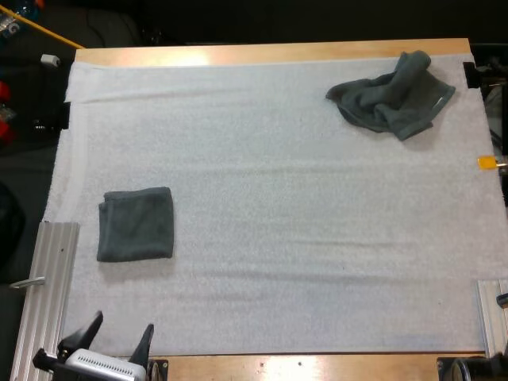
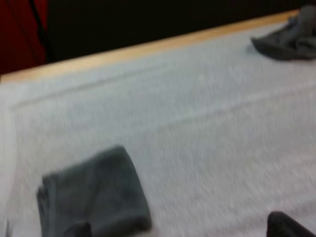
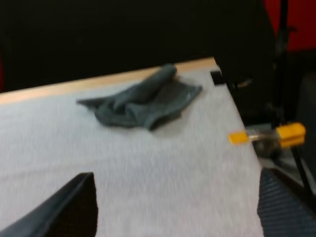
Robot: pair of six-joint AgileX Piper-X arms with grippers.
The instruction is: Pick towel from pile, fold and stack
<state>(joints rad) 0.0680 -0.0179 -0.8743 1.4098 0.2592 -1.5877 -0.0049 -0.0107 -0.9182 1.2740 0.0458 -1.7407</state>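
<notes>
Hovering at the near edge of the white mat, my left gripper has its two black fingers spread apart with nothing between them, a little short of the folded towel, which lies flat on the mat's left side. My right gripper is also spread wide and empty, facing the crumpled towel. That towel sits at the mat's far right corner, close to the wooden table edge and well apart from the folded one.

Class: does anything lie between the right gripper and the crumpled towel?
Nothing visible does: only bare white mat lies between the open right gripper and the crumpled towel near the table's far edge.
</notes>
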